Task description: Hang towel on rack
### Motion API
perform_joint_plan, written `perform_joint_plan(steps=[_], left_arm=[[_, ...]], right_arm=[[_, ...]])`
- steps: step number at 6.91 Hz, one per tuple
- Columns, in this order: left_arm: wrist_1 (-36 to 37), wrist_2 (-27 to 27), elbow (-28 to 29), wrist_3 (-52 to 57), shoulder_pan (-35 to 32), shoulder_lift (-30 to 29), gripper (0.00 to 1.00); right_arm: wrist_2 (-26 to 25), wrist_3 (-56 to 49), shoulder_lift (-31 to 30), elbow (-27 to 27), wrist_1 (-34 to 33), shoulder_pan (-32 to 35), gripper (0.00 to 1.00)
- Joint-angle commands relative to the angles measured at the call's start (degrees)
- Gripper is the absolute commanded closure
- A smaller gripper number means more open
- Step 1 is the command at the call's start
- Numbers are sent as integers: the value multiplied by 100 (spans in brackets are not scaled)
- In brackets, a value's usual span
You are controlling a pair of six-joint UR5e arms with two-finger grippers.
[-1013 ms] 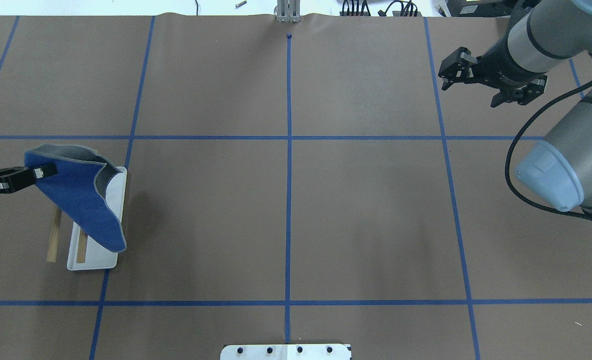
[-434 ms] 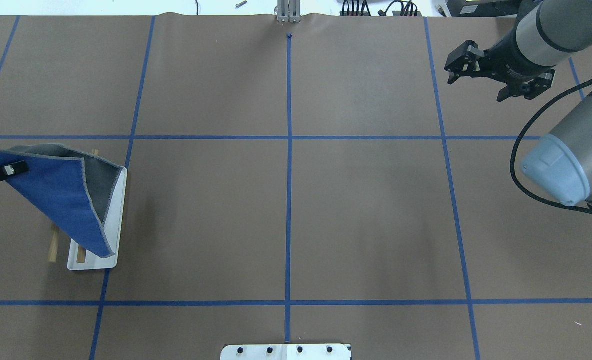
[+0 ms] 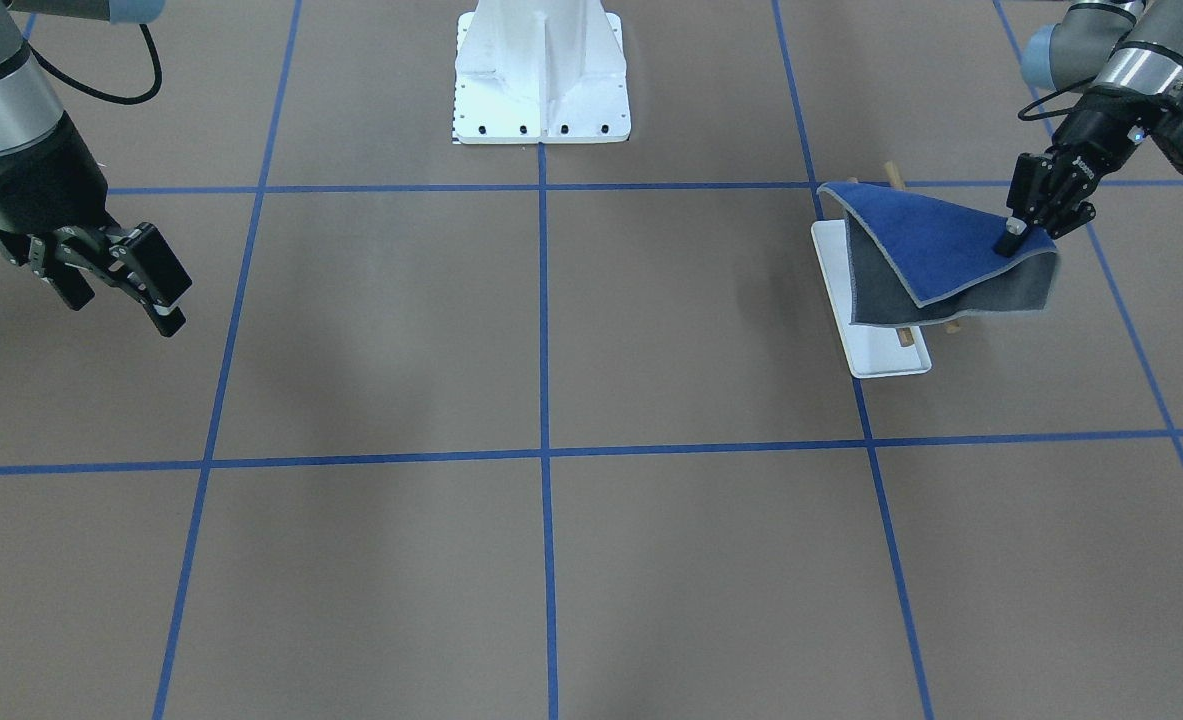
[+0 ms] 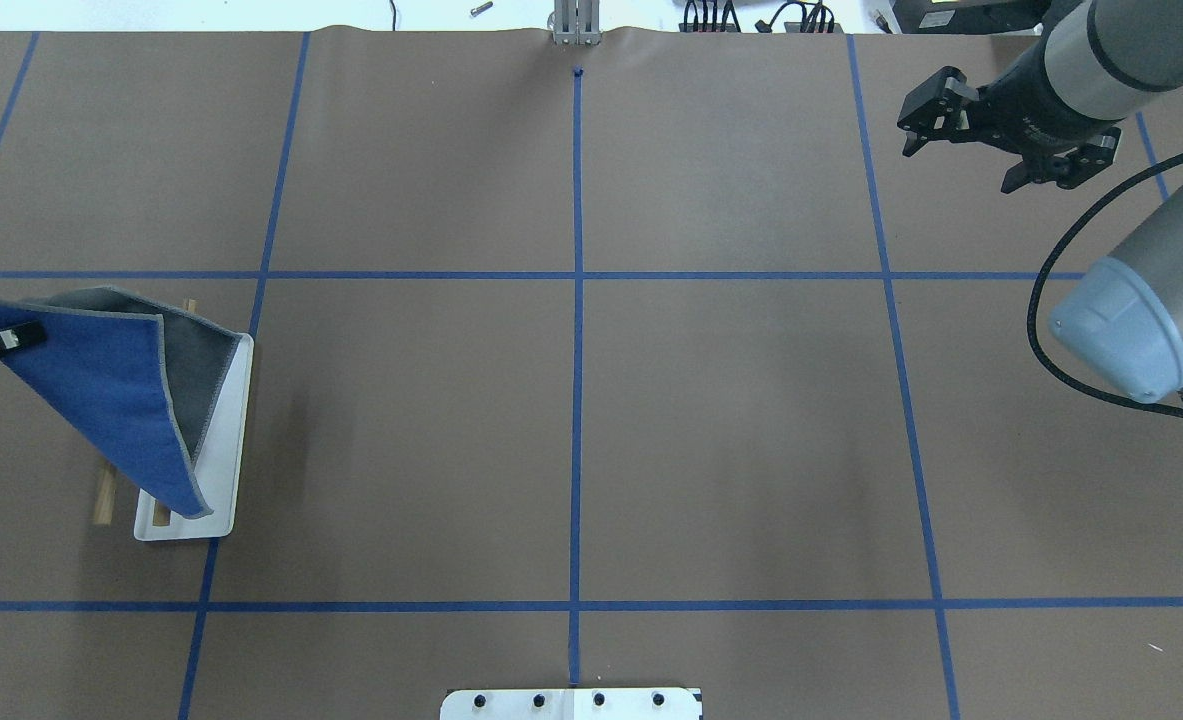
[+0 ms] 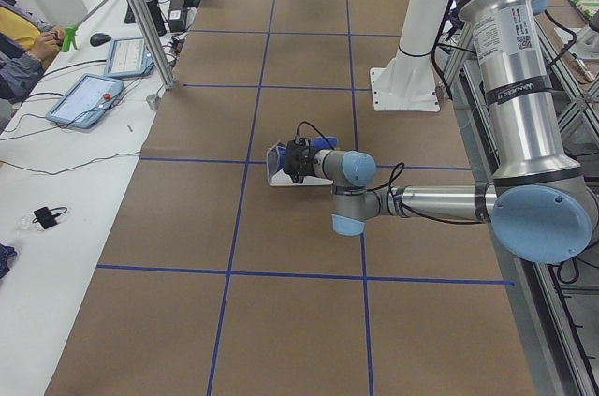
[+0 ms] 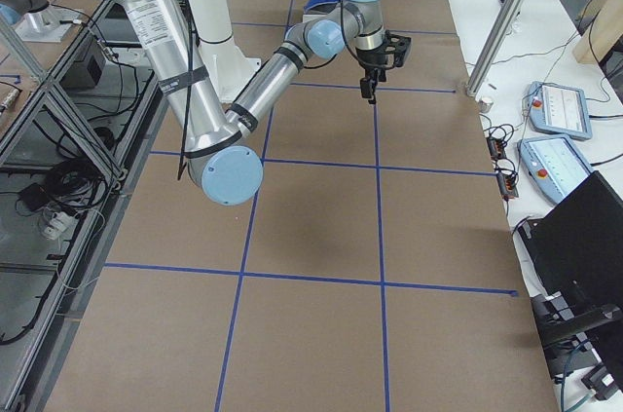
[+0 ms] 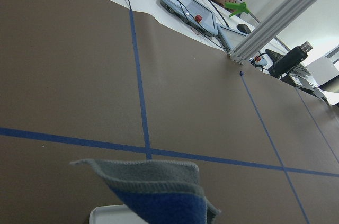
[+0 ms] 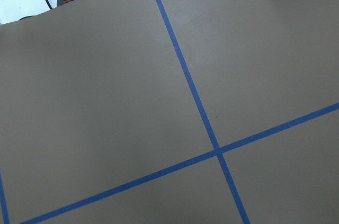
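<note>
Overhead exterior, scanning left to right across worktop [image 4: 401, 420]. At mid left edge: left gripper [image 4: 13, 337], fingers just starting to open at one corner of towel [image 4: 91, 390]. Corner held up and outboard, toward left edge. Blue side up, sloping down from held corner and spread tent-like over rack [image 4: 226, 440]. Grey underside showing on far-side flap, pale stitching along hem. Lowest tip hanging over tray end nearest robot-side edge.

Rack just inboard of left edge, white tray long side parallel to that edge. Two wooden rods [image 4: 103, 497] poking out from under towel at robot-side end, one rod end also out on far side. Cannot tell whether cloth resting on both rods or just one.

At mid robot-side edge: white bolted pedestal [image 4: 571, 703]. Blue tape lines [image 4: 577, 300] gridding worktop.

Toward far right corner: right gripper [image 4: 956, 165], up off worktop, fingers spread wide apart, well apart from towel and rack.

Left wrist view: grey-and-blue fold at bottom, tray rim just beneath.
</note>
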Motion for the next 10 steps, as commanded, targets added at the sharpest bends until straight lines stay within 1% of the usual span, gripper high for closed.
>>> perform_joint_plan(steps=[1, 3, 4, 5, 6, 7, 8, 9, 10], left_arm=[[1, 91, 76, 13, -26, -7, 2], [9, 127, 270, 57, -131, 1, 2], [53, 75, 357, 92, -315, -16, 2], [88, 14, 558, 371, -560, -42, 2], [315, -309, 552, 957, -841, -112, 2], [656, -756, 525, 1023, -1314, -278, 2], [1008, -1439, 543, 1094, -1980, -454, 2], [1577, -2142, 543, 2121, -2526, -595, 2], [2253, -2419, 534, 3019, -2879, -692, 2]], right_arm=[[-7, 34, 11, 4, 0, 10, 0], [-7, 34, 2, -4, 0, 10, 0], [2, 25, -7, -4, 0, 10, 0], [-7, 8, -7, -4, -9, 10, 0], [2, 8, -24, -4, -9, 10, 0], [2, -1, -33, -4, -9, 18, 0], [19, -27, -59, -4, -9, 36, 0], [28, -184, -164, -4, 0, 62, 0], [37, -473, -269, -4, -9, 149, 0]])
